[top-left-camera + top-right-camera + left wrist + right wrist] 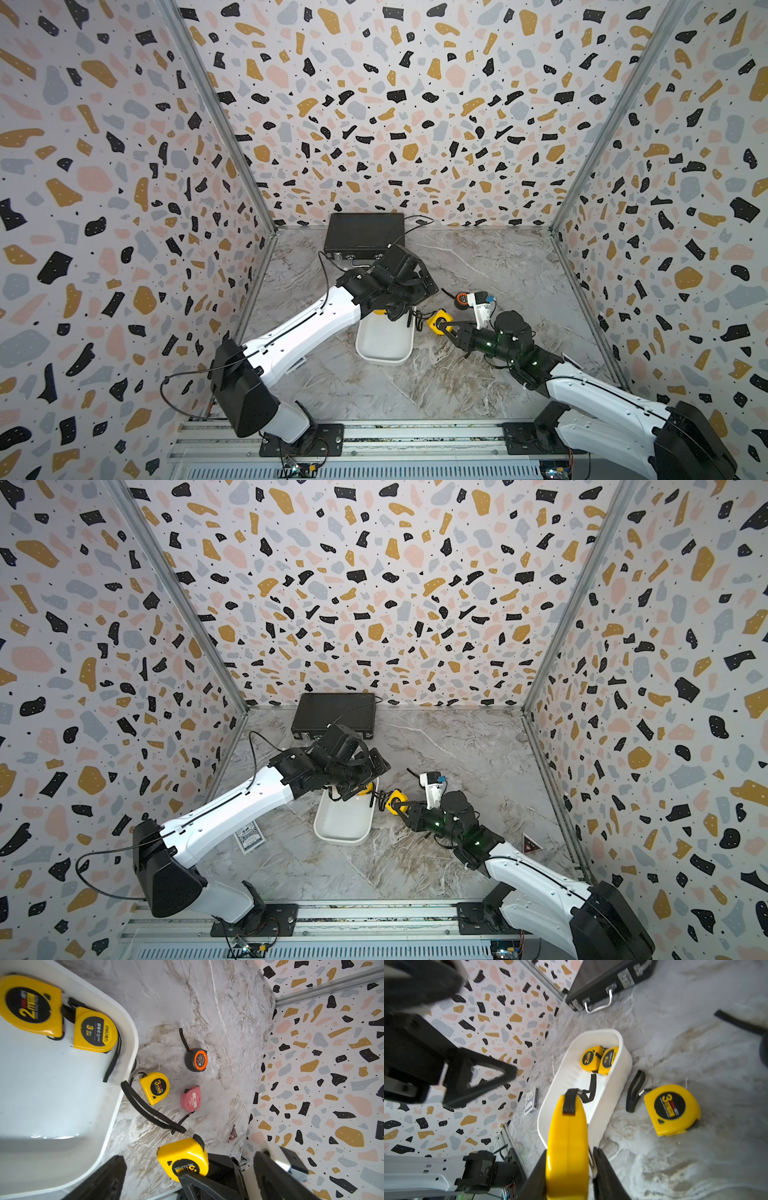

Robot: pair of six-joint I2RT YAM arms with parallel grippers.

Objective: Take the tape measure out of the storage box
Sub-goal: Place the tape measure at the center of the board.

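The white storage box (384,347) (332,825) lies mid-table, and two yellow tape measures (31,1003) (94,1029) rest at its far end. My right gripper (570,1153) (446,326) is shut on a third yellow tape measure (566,1126) (437,321) (182,1157), held just outside the box's right wall. Its black strap (145,1105) trails back toward the rim. My left gripper (190,1156) stands open, its fingers (108,1176) wide above the box, away from that held tape measure and not touching it.
On the table right of the box lie a yellow tape measure (155,1086) (672,1109), a pink one (191,1098) and a black-and-orange one (197,1059) (461,299). A black briefcase (363,235) sits at the back wall. A card deck (248,839) lies left of the box.
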